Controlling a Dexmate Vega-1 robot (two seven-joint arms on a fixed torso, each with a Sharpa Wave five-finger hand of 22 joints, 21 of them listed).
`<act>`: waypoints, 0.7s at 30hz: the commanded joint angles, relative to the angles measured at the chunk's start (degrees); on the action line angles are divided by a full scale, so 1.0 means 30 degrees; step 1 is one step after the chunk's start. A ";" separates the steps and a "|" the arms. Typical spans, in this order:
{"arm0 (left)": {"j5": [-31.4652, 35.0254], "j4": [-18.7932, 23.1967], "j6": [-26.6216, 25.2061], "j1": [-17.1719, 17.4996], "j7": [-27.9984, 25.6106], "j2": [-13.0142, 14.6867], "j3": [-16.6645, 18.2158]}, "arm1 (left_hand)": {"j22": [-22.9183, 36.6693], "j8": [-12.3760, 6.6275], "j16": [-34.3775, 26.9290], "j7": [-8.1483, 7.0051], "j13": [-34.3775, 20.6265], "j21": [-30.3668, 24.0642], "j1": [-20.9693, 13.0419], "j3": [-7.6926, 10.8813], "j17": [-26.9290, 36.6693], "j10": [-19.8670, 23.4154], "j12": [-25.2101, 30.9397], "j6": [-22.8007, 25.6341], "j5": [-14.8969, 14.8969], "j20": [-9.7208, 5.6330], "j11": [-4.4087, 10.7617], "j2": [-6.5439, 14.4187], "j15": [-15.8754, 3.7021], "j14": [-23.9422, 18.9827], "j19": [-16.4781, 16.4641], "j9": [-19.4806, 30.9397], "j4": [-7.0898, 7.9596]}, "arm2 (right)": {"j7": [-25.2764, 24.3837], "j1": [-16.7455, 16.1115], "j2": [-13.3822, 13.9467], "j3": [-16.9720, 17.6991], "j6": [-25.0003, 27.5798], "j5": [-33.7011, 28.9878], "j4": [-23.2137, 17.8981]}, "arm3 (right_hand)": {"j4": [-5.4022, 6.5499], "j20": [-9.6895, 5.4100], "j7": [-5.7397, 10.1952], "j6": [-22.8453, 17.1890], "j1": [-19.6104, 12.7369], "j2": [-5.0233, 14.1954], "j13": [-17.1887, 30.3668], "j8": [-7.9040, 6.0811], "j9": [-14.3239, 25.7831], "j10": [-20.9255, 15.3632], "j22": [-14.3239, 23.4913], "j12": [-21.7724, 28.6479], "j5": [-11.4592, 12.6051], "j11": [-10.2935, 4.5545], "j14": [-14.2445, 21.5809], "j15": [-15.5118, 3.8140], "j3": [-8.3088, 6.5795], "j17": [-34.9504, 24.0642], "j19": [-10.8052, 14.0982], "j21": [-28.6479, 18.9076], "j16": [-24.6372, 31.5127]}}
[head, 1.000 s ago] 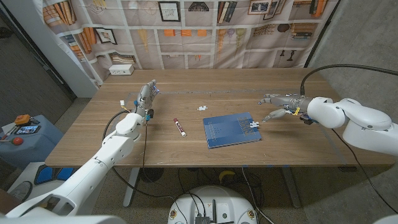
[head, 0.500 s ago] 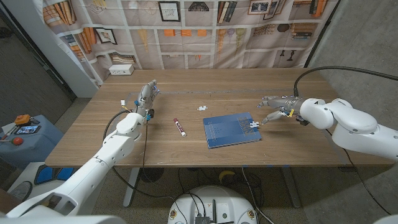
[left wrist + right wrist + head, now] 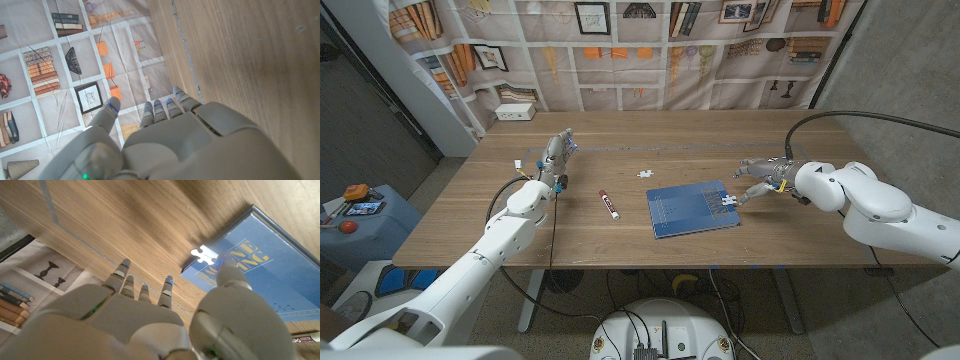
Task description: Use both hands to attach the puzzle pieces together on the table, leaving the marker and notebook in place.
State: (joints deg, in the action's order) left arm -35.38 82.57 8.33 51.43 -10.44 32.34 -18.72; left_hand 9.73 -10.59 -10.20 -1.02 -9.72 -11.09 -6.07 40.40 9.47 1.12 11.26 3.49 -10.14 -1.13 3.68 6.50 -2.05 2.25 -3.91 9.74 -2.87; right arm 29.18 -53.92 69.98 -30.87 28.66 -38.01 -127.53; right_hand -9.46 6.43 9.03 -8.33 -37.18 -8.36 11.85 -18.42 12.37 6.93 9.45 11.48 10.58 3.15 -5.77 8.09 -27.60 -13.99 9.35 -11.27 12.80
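One white puzzle piece lies on the right edge of the blue notebook; the right wrist view shows that piece at the notebook's edge. A second white piece sits on the bare wood behind the notebook. My right hand hovers just right of the piece on the notebook with fingers spread and nothing in it, its thumb reaching close to the piece. At the table's left far side, my left hand stands with fingers straight and holds nothing. The red-and-white marker lies left of the notebook.
A white box stands at the table's back left corner, and a small white connector lies near my left wrist. A printed backdrop hangs behind the table. The marker's tip shows beside the notebook in the right wrist view.
My right arm has come down, bringing the hand slightly closer to the piece on the notebook. The left hand, both pieces, the marker and the notebook have not moved.
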 commanded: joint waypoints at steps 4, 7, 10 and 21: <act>-0.0057 0.0234 -0.0294 0.0105 -0.0133 0.0066 -0.0046 | 0.0039 0.0056 -0.0024 0.0004 -0.0102 0.0003 -0.0267 0.0034 0.0077 0.0043 -0.0073 0.0205 0.0050 -0.0053 0.0022 0.1364 -0.0175 0.0022 -0.0180 0.0072 -0.0049 | 0.0211 -0.0154 -0.0882 -0.0744 0.0629 -0.2247 0.0138 | -0.0021 -0.0091 0.0169 -0.0680 0.0120 -0.0160 0.0078 -0.0438 0.0071 -0.0577 0.0047 0.0280 -0.0113 -0.0181 0.0523 -0.0139 0.0161 -0.0139 0.0633 -0.0168 0.0344; -0.0057 0.0265 -0.0326 0.0120 -0.0149 0.0075 -0.0053 | 0.0039 0.0053 -0.0024 0.0014 -0.0103 0.0002 -0.0270 0.0032 0.0077 0.0042 -0.0075 0.0216 0.0050 -0.0059 0.0006 0.1366 -0.0173 0.0021 -0.0185 0.0072 -0.0046 | -0.0062 -0.0326 -0.0966 -0.0704 0.0551 -0.2413 0.0225 | -0.0036 -0.0138 0.0220 -0.0951 0.0070 -0.0182 0.0068 -0.0582 0.0079 -0.0700 0.0046 0.0295 -0.0104 -0.0230 0.0685 -0.0257 0.0206 -0.0148 0.0845 -0.0194 0.0404; -0.0074 0.0238 -0.0277 0.0121 -0.0105 0.0050 -0.0061 | 0.0039 0.0056 -0.0024 0.0014 -0.0103 0.0001 -0.0275 0.0031 0.0078 0.0040 -0.0079 0.0212 0.0049 -0.0060 0.0016 0.1368 -0.0166 0.0021 -0.0191 0.0073 -0.0043 | -0.0312 -0.0465 -0.1020 -0.0748 0.0448 -0.2787 0.0323 | -0.0069 -0.0214 0.0326 -0.1135 -0.0020 -0.0209 0.0059 -0.0688 0.0083 -0.0882 0.0045 0.0332 -0.0081 -0.0333 0.0863 -0.0433 0.0243 -0.0148 0.1035 -0.0210 0.0464; -0.0063 0.0247 -0.0395 0.0109 -0.0147 0.0000 -0.0149 | 0.0040 0.0057 -0.0031 0.0020 -0.0104 -0.0005 -0.0290 0.0024 0.0080 0.0042 -0.0087 0.0223 0.0049 -0.0051 0.0046 0.1375 -0.0161 0.0006 -0.0216 0.0074 -0.0028 | -0.1065 -0.0911 -0.1204 -0.0626 -0.0194 -0.3245 0.0748 | -0.0294 -0.0522 0.0811 -0.1883 -0.0911 -0.0281 0.0028 -0.1101 0.0089 -0.1413 0.0040 0.0385 0.0109 -0.0589 0.1446 -0.0731 0.0193 -0.0081 0.1609 -0.0194 0.0595</act>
State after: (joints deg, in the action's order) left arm -35.54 83.24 7.40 51.70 -10.79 32.48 -18.96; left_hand 9.73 -10.59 -10.20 -1.02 -9.71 -11.09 -6.45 40.40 9.46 1.11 11.20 3.49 -10.14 -1.13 3.68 6.57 -2.05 2.25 -3.91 9.73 -2.86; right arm 27.59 -55.64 67.09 -32.71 29.48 -45.73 -126.35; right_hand -10.13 4.71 11.39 -13.53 -39.10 -9.16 11.85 -21.42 12.40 3.16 9.45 12.36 10.63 1.43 -1.82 5.73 -26.81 -14.09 13.51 -11.72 14.13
